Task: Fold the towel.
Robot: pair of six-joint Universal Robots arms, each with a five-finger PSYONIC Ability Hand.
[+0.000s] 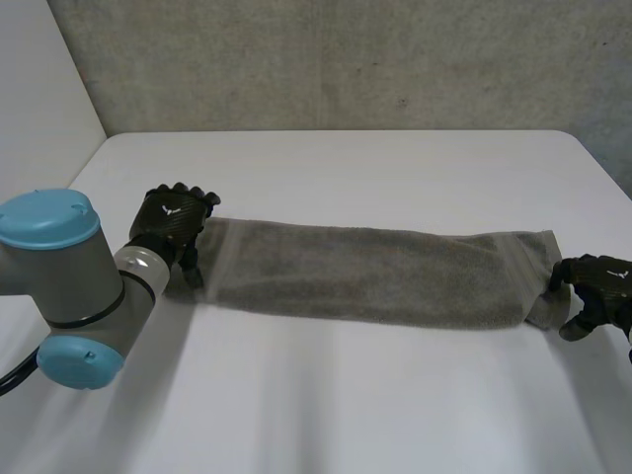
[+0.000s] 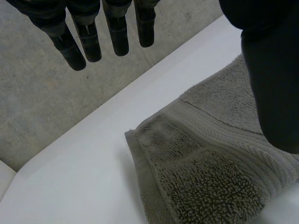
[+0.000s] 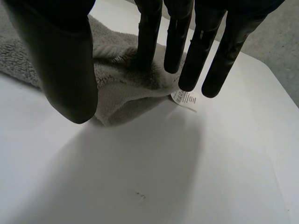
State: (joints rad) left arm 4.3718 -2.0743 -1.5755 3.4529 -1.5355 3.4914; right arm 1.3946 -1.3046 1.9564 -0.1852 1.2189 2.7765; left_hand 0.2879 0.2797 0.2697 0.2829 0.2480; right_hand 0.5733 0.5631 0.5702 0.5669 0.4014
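A grey towel (image 1: 365,276) lies folded into a long strip across the middle of the white table (image 1: 326,395). My left hand (image 1: 170,219) hovers over the strip's left end. In its wrist view the fingers (image 2: 88,37) hang straight above the table beyond the towel's corner (image 2: 154,144), and the thumb (image 2: 273,79) is over the cloth, holding nothing. My right hand (image 1: 597,288) is at the strip's right end. Its straight fingers (image 3: 149,42) rest on the towel's end (image 3: 121,88), with the thumb (image 3: 65,70) apart beside it. A white label (image 3: 184,99) sticks out under the fingertips.
A grey concrete wall (image 1: 346,59) stands behind the table's far edge. The table's right edge (image 1: 607,178) runs close to my right hand. Bare white tabletop stretches in front of the towel and behind it.
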